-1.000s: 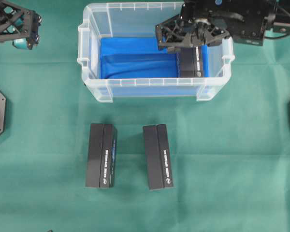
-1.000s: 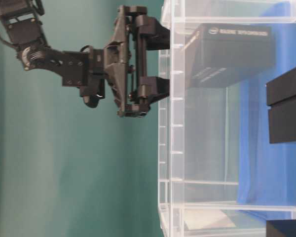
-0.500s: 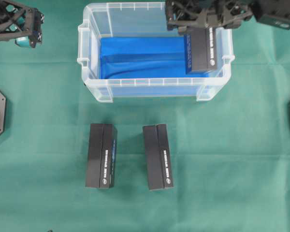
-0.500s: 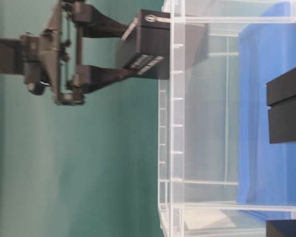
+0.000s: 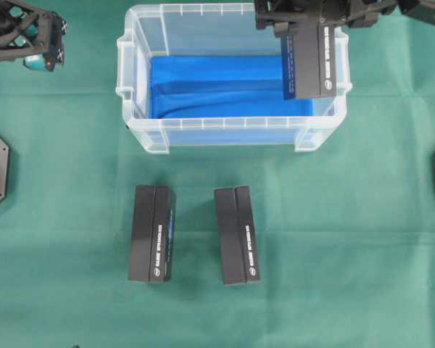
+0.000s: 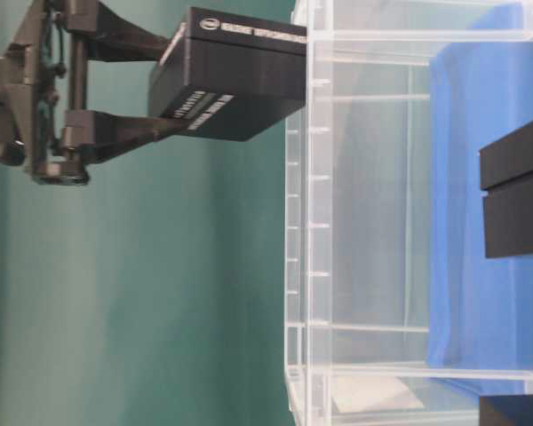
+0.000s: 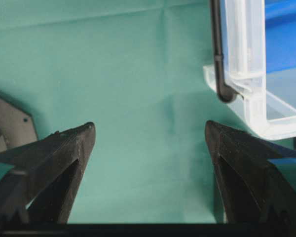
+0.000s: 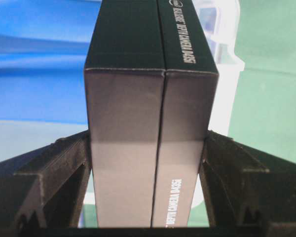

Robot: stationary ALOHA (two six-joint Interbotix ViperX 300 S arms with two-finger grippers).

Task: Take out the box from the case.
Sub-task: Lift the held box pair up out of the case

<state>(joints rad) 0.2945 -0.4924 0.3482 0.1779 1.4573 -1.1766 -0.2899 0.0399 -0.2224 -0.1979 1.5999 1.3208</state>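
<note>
Two boxes (image 5: pixel 152 233) already lay on the worktop (image 5: pixel 348 239); my right hand (image 8: pixel 147 163) clamped the third box (image 5: pixel 309 59) above the case's (image 5: pixel 134 87) right rim, my left hand (image 7: pixel 148 148) gaped empty. Clipping that rim could loosen it.

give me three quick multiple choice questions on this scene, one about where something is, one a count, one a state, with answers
1. Where is the box held by the right gripper?
A. flat on the tub's blue liner
B. lifted above the tub's rim
C. on the green cloth

2. How many black boxes lie on the cloth in front of the tub?
A. one
B. two
C. four

3. What state is the left gripper in?
A. open, holding nothing
B. shut on a box
C. shut on the tub's rim

Answers:
1 B, the table-level view shows it clear of the rim.
2 B, a left one and a right one.
3 A, its jaws stand wide apart over bare cloth.
</note>
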